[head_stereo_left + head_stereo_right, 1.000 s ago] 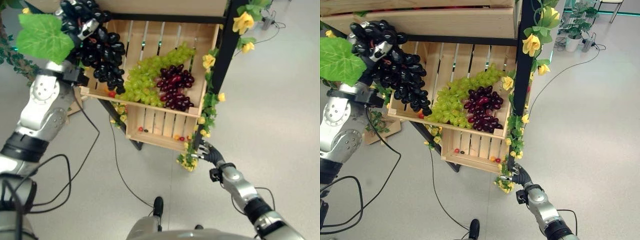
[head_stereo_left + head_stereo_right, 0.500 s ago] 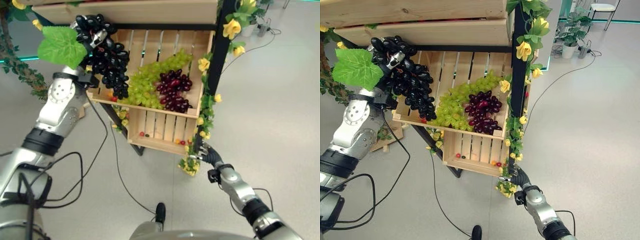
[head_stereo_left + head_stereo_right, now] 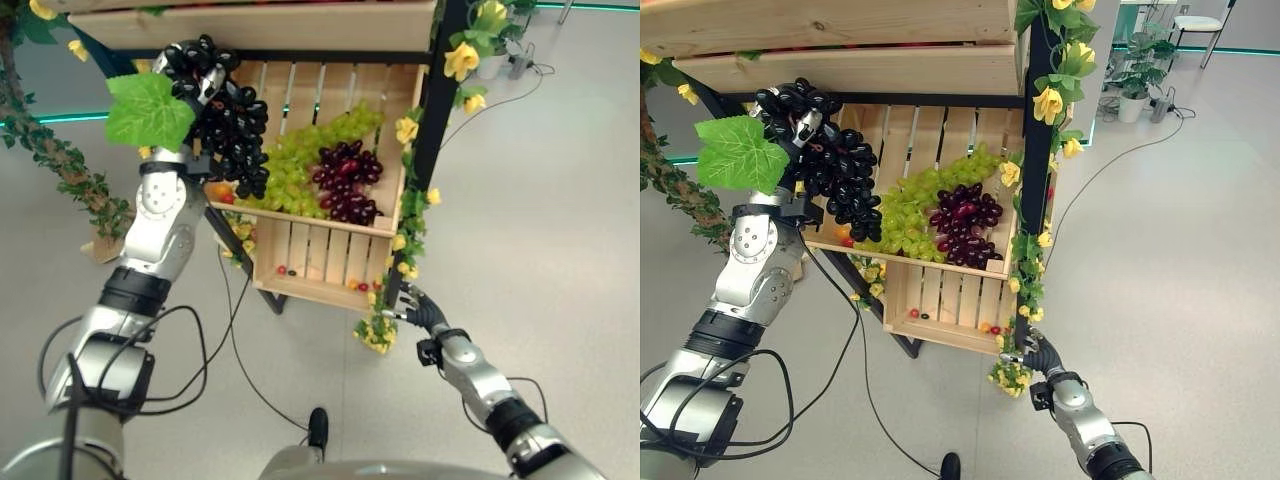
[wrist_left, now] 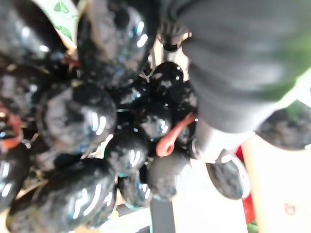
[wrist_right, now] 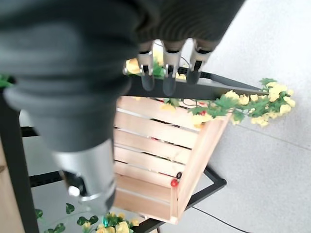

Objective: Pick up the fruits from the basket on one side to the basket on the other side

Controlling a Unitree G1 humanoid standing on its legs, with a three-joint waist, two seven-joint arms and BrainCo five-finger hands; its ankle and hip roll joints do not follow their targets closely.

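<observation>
My left hand (image 3: 197,78) is raised at the upper left, shut on the stem end of a bunch of black grapes (image 3: 236,135) with a big green leaf (image 3: 150,110). The bunch hangs over the left end of the slanted wooden crate (image 3: 395,130). In the left wrist view the black grapes (image 4: 97,121) press close against the hand. Green grapes (image 3: 298,165) and dark red grapes (image 3: 346,182) lie in the crate. My right hand (image 3: 421,311) hangs low by the stand's foot, fingers (image 5: 165,65) straight, holding nothing.
A lower crate (image 3: 322,262) holds a few small fruits. Another wooden crate (image 3: 260,25) sits above. A black post (image 3: 432,130) wound with yellow flowers and leaves stands at the crate's right. A leafy vine (image 3: 60,165) runs at the left. Open floor lies to the right.
The whole picture has shifted, so the camera moved. My left hand still holds the black grapes over the crate's left end, slightly further in. The right hand has barely moved.
</observation>
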